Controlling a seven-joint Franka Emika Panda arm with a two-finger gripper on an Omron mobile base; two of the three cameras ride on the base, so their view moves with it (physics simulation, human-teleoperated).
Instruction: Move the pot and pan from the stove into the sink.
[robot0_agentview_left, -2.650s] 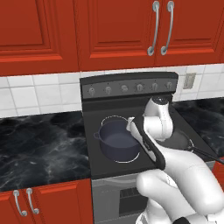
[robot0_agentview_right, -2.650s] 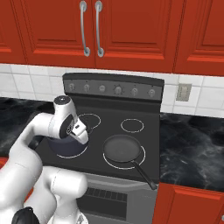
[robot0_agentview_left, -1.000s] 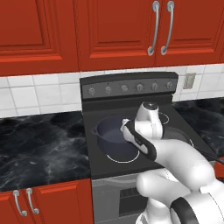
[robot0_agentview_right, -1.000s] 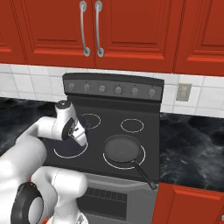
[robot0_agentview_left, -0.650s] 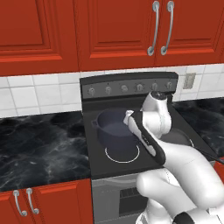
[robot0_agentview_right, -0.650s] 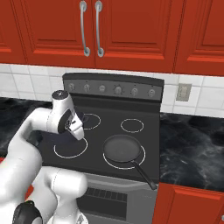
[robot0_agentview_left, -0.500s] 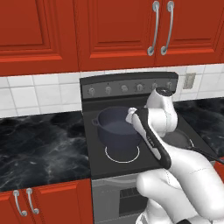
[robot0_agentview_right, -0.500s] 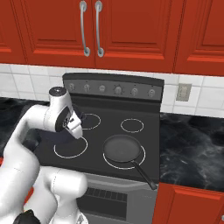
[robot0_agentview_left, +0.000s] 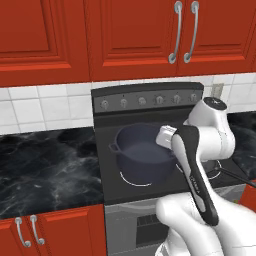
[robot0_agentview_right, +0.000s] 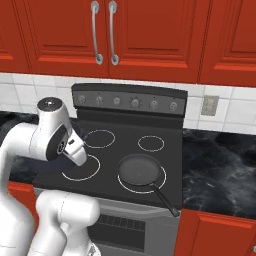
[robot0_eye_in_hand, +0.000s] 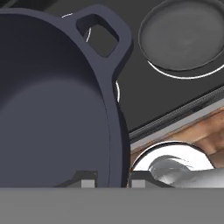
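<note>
My gripper (robot0_eye_in_hand: 113, 180) clamps the pot (robot0_agentview_left: 145, 156) rim above the stove (robot0_agentview_left: 112, 181) front-left burner; I keep it level.

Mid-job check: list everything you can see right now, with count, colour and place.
pot: 1, dark blue-grey, lifted above the stove's front left burner ring, rim between the finger tips
pan: 1, black, on the stove's front right burner, handle toward the front edge
stove: 1, black glass top, grey knob panel behind, oven front below
knobs: a row, grey, on the back panel
countertop: black marbled, both sides of the stove
upper cabinets: red, silver handles, above the stove
lower cabinets: red, under the counter
backsplash: white tiles
wall outlet: 1, right of the stove
gripper: 1, shut on the pot's rim
arm: 1, white
</note>
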